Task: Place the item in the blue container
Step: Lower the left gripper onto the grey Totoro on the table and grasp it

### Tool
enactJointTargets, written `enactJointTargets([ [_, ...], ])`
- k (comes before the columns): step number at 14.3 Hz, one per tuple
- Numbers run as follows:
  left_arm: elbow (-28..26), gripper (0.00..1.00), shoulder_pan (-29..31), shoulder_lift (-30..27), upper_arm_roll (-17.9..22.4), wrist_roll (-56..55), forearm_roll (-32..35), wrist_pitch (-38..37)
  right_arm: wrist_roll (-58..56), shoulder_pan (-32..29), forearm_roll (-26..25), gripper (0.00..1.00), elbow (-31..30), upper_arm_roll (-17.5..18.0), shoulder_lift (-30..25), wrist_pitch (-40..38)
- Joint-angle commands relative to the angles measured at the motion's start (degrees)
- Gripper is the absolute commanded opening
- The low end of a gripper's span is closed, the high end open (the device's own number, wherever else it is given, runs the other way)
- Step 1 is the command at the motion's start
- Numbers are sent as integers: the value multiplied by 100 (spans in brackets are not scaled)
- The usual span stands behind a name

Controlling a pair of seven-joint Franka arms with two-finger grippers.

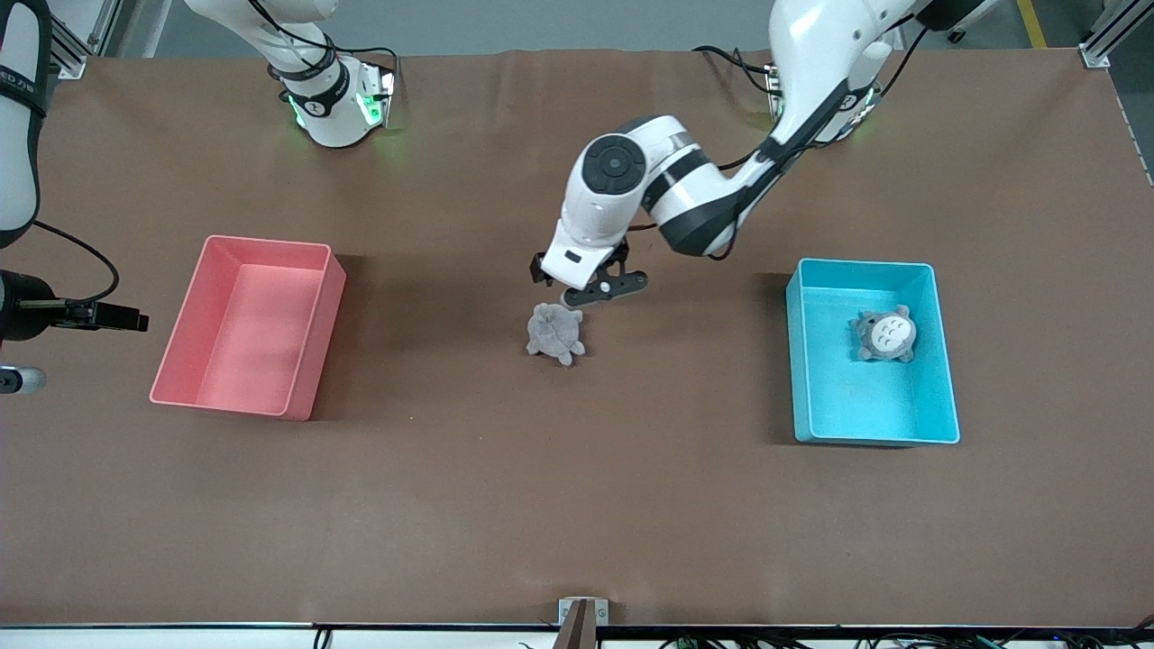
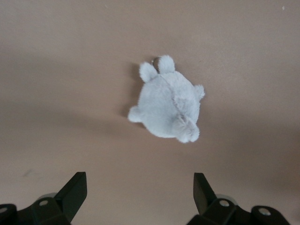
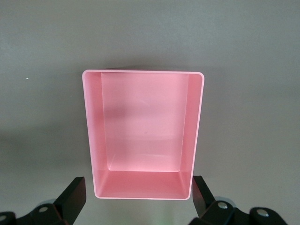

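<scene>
- Brown desk (image 1: 577, 505) seen from a high camera facing two white robot arms.
- Near the middle of the desk, lay a small grey plush toy (image 1: 555, 333), face down as far as could be told, ears and stubby limbs sticking out.
- Hovered over the desk just beside that toy, toward the robots' bases: the left claw (image 1: 602, 287), reaching in from its arm's base at the top of the front view.
- In the left wrist view, showed the left claw (image 2: 139, 193) spread wide, both dark fingertips (image 2: 75, 190) well apart, nothing between them, the grey plush toy (image 2: 167, 105) lying on the bare desk apart from them.
- Toward the left arm's end of the desk, stood the blue container (image 1: 938, 361), a light cyan rectangular bin with tall straight walls.
- Inside the blue container, rested a second plush toy (image 1: 885, 335), grey with a white patterned belly facing up.
- Toward the right arm's end, stood a pink bin (image 1: 320, 333) of the same size.
- Waited at the edge of the front view beside the pink bin: the right claw (image 1: 122, 317).
- In the right wrist view, showed the right claw (image 3: 139, 193) also spread wide, holding nothing, looking down on the pink bin (image 3: 91, 136).
</scene>
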Motion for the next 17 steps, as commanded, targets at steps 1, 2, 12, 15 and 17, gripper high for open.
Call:
enactJointTargets([
  [1, 461, 99, -230, 468, 101, -505, 558, 36, 4, -86, -8, 100, 133, 84, -16, -77],
  [2, 532, 99, -248, 530, 119, -550, 620, 62, -4, -34, -7, 100, 64, 84, 106, -94],
  [12, 629, 99, -511, 926, 496, -849, 760, 1187, 488, 353, -42, 100, 415, 101, 134, -534],
  [15, 646, 99, -635, 1110, 795, -700, 823, 1187, 488, 230, -25, 100, 397, 101, 2, -709],
  [17, 839, 99, -626, 1277, 840, -560, 796, 1187, 479, 230, -25, 100, 371, 93, -103, -762],
])
